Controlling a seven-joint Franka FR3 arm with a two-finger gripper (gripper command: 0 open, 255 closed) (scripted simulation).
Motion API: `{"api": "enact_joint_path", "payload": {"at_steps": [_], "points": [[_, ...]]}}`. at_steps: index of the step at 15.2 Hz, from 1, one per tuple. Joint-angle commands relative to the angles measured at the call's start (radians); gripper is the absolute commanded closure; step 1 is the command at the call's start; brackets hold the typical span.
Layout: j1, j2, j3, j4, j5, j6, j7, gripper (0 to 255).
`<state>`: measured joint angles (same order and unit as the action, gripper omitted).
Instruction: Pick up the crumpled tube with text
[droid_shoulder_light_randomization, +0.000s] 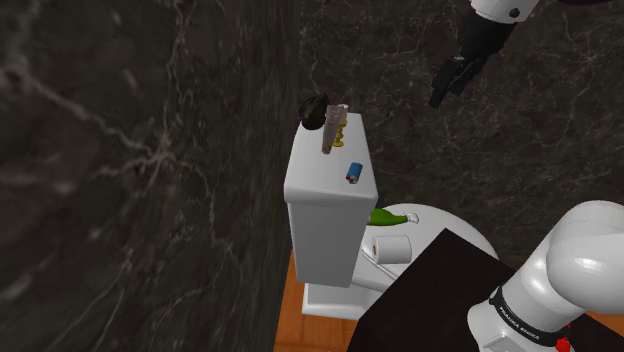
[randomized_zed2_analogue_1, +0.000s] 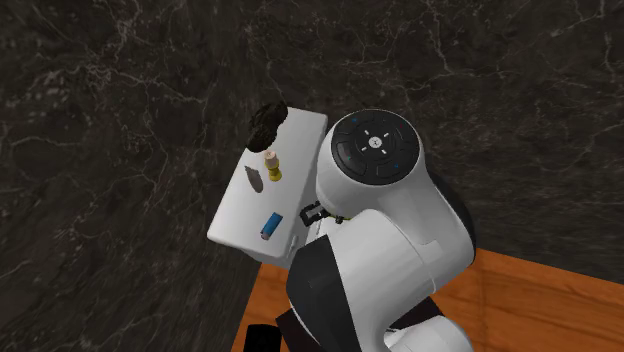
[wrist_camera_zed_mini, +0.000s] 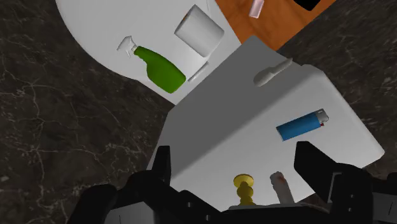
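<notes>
The crumpled tube (droid_shoulder_light_randomization: 330, 132) is tan-grey and long. It lies beside a small gold stand (droid_shoulder_light_randomization: 343, 125) at the far end of a white toilet tank lid (droid_shoulder_light_randomization: 320, 175). In the second exterior view the tube (randomized_zed2_analogue_1: 254, 180) lies toward the wall side of the lid. In the wrist view its pale end with red marks (wrist_camera_zed_mini: 279, 184) shows beside the gold stand (wrist_camera_zed_mini: 243, 189). My gripper (droid_shoulder_light_randomization: 442, 88) hangs high above and beyond the tank, apart from the tube. In the wrist view the gripper (wrist_camera_zed_mini: 236, 156) is open, holding nothing.
A blue lighter (droid_shoulder_light_randomization: 354, 172) lies on the lid's near part. A dark round thing (droid_shoulder_light_randomization: 314, 112) sits at the far wall-side corner. On the toilet lid are a green spray bottle (wrist_camera_zed_mini: 159, 67) and a paper roll (wrist_camera_zed_mini: 199, 30). Dark marble walls close in.
</notes>
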<state>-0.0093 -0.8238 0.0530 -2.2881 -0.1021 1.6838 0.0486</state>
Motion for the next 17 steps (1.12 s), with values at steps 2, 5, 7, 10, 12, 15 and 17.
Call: {"api": "enact_joint_path", "payload": {"at_steps": [2, 5, 7, 10, 12, 15, 17], "points": [[-0.01, 0.047, 0.022, 0.035, 0.02, -0.014, 0.054, 0], [-0.043, 0.193, 0.083, 0.152, 0.076, -0.056, 0.214, 0], [-0.064, 0.293, 0.116, 0.238, 0.108, -0.085, 0.319, 0], [-0.091, 0.447, 0.156, 0.377, 0.148, -0.131, 0.475, 0], [-0.104, 0.552, 0.176, 0.477, 0.171, -0.161, 0.578, 0], [-0.116, 0.711, 0.193, 0.634, 0.202, -0.208, 0.73, 0], [-0.119, 0.819, 0.197, 0.746, 0.222, -0.24, 0.828, 0]]}}
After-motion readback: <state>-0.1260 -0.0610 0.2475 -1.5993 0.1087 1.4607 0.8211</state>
